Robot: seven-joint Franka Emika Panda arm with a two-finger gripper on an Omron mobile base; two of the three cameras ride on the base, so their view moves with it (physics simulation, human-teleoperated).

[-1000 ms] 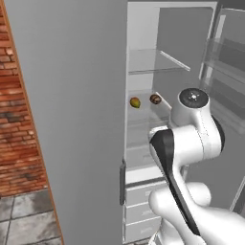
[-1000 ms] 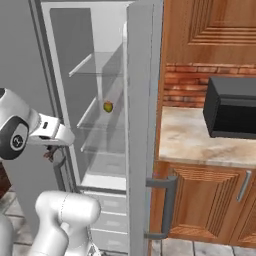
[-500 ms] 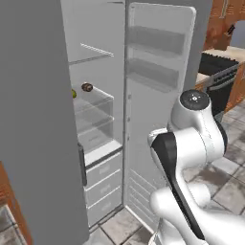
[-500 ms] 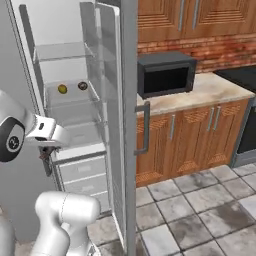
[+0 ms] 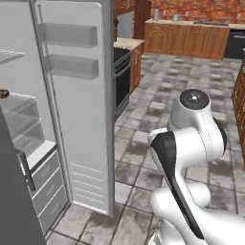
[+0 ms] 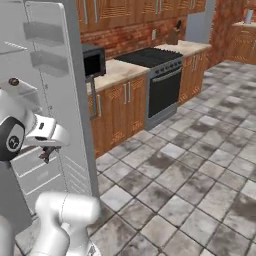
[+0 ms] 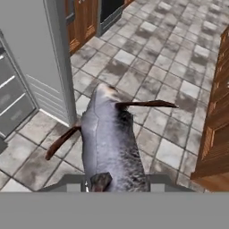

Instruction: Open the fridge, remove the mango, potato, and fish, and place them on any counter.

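My gripper (image 7: 102, 180) is shut on the fish (image 7: 112, 138), a slim grey body with thin brown fins that hangs out over the tiled floor. From the right base view the gripper (image 6: 46, 152) sits low beside the open fridge door (image 6: 55, 75). The grey fridge (image 5: 72, 105) stands open at the left, its white door shelves facing me. A small dark brown lump, the potato (image 5: 4, 93), lies on a glass shelf inside, also visible as the potato (image 6: 13, 81). The mango is out of view.
A wall counter (image 6: 120, 71) with a black microwave (image 6: 92, 60) stands just right of the fridge, then a black stove (image 6: 160, 90). A wooden cabinet side (image 7: 219, 116) rises close on the right. Grey floor tiles (image 6: 190, 165) stretch ahead.
Both base views have swung right, away from the fridge interior toward the kitchen floor, so the base has turned. The fish stays in the gripper.
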